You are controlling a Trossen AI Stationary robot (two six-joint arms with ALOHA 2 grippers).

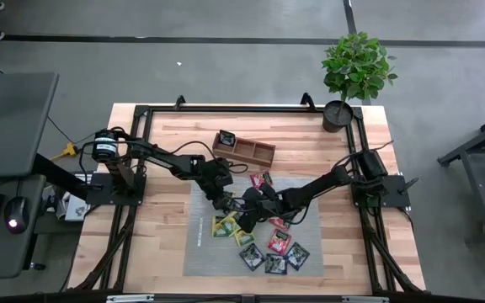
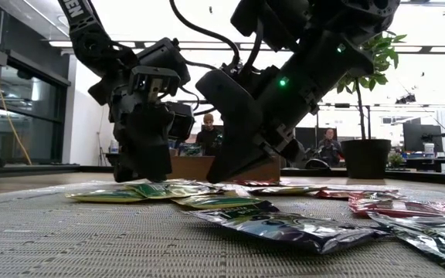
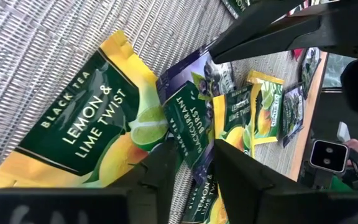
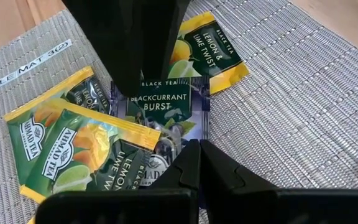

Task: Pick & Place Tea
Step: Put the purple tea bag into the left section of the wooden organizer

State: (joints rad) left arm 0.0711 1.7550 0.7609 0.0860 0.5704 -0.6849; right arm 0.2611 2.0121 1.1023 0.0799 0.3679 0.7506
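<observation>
Several flat tea sachets lie on the grey mat (image 1: pixel 199 252): yellow-green ones (image 1: pixel 226 225), black ones (image 1: pixel 272 259) and red-pink ones (image 1: pixel 262 178). Both grippers are down over one pile of them. A purple-black "Blackcurrant Burst" sachet (image 3: pixel 188 118) (image 4: pixel 160 102) lies flat among lemon-lime sachets (image 3: pixel 86 124). My left gripper (image 3: pixel 196 165) (image 1: pixel 223 200) is open and points down, its fingers either side of this sachet's label end. My right gripper (image 4: pixel 196 146) (image 1: pixel 249 210) is shut, its tip at the sachet's opposite end. My left gripper's fingers (image 3: pixel 163 171) straddle the blackcurrant sachet from above; whether they touch it or the mat, I cannot tell. My right gripper slants down with shut fingertips at the sachet's purple end (image 4: pixel 178 132). Its own fingers hide the spot, so touching or pinching cannot be told.
The three-compartment wooden tray (image 1: pixel 244 150) stands just beyond the mat's far edge, with a black sachet in its left compartment. A potted plant (image 1: pixel 356 67) stands on the table's far right corner. More sachets (image 2: pixel 300 228) lie toward the mat's near right. People sit in the room behind.
</observation>
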